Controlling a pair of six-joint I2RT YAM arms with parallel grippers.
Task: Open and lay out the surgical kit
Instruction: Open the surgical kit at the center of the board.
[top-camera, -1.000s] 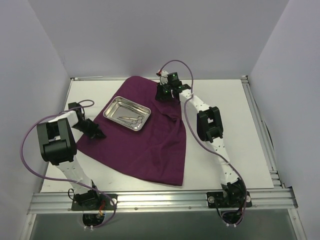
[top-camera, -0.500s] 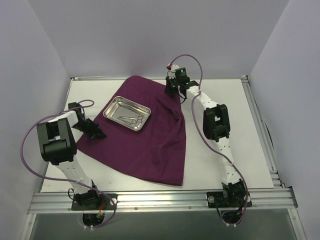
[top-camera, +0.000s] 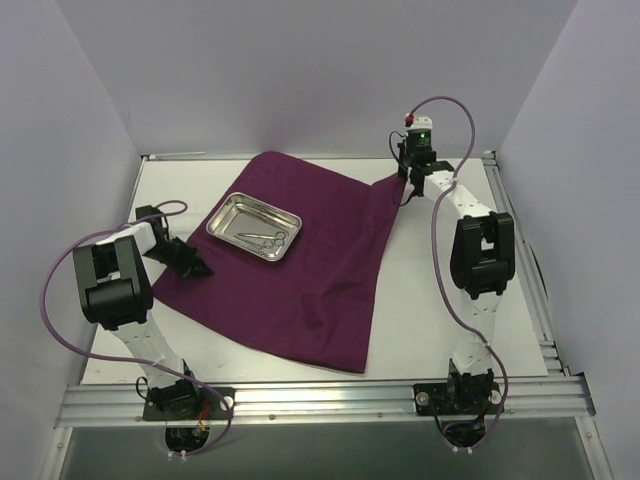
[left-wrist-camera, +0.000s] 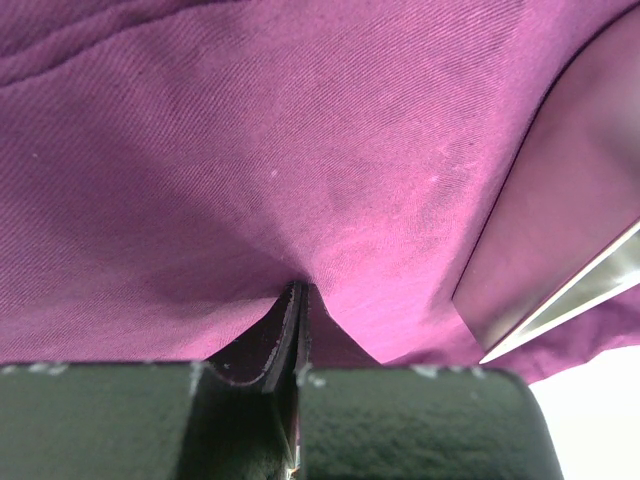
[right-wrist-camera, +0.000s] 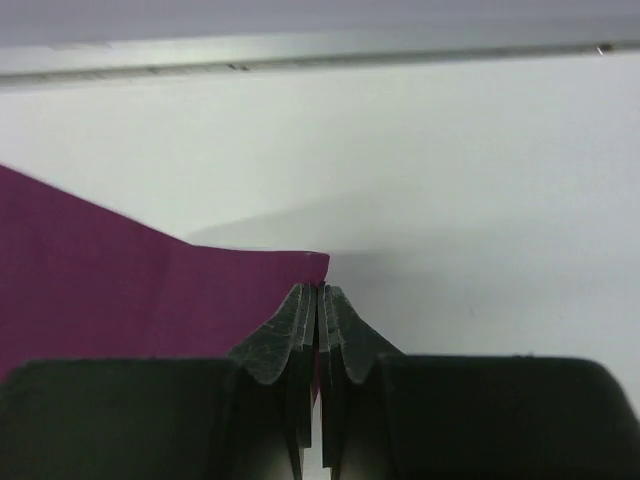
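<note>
**Figure: top view, with both wrist views.** The cloth wrap (top-camera: 300, 275) is lying spread on the tabletop (top-camera: 450, 300). The steel tray (top-camera: 228, 215) is sitting on the wrap's far-left part, and the ring-handled instruments (top-camera: 265, 239) are lying inside it. The left hand (top-camera: 203, 269) is pinching a fold at the wrap's left edge with its jaws fully closed, apparently to anchor that side. The right hand (top-camera: 404, 183) is gripping the far-right corner, jaws likewise closed on fabric. It is holding the corner out toward the back rail (top-camera: 200, 156), probably to draw the sheet flat. Bare tabletop is lying to the right of that corner and beyond it, giving room to pull, though the rail is bounding the far side. The tray is sitting near the left hand, leaving little margin there.
</note>
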